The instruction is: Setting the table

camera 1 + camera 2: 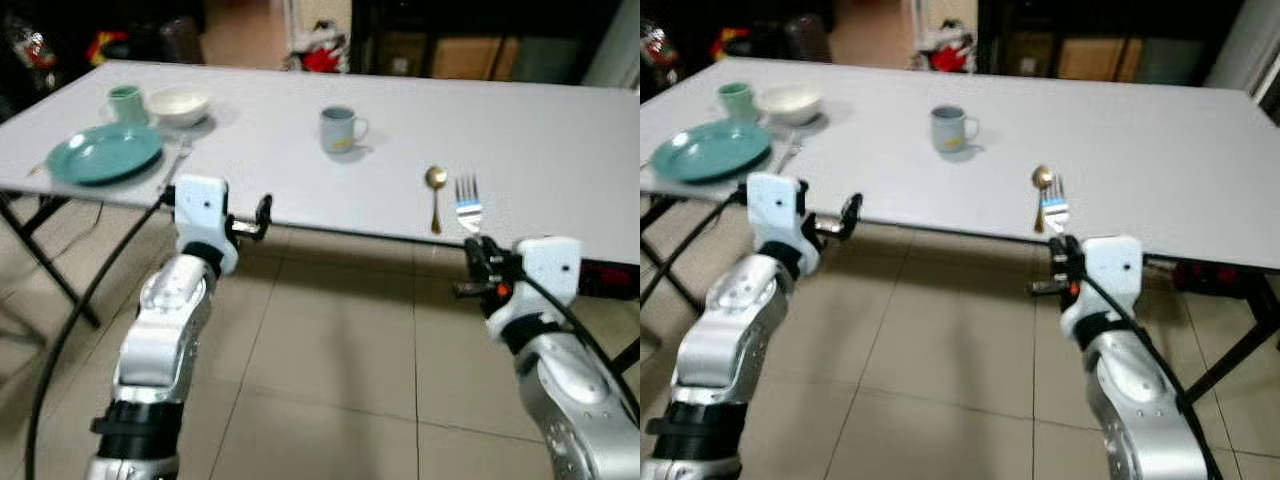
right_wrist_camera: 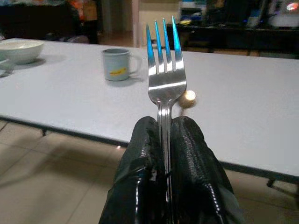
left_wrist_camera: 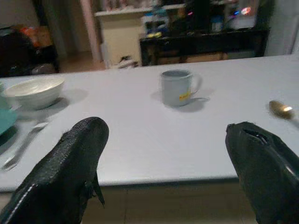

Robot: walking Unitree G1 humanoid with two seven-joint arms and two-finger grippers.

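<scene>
The table [image 1: 520,140] is a pale grey-white, plain all over. At its left corner sits a teal-green plate [image 1: 104,153], with a mint-green cup [image 1: 126,103] and a cream-white bowl [image 1: 179,105] behind it, toward the far edge. Near the middle stands a grey-blue mug [image 1: 339,129] with a small yellow mark on its side. Close to the near edge lies a gold spoon [image 1: 436,194]. The fork [image 2: 164,70] is shiny silver, its tines catching a blue gleam. The right gripper [image 2: 167,140] has glossy black fingers; the left gripper [image 3: 168,163] is glossy black too. Both arms are silver with white wrists. The floor tiles [image 1: 330,350] are beige.
</scene>
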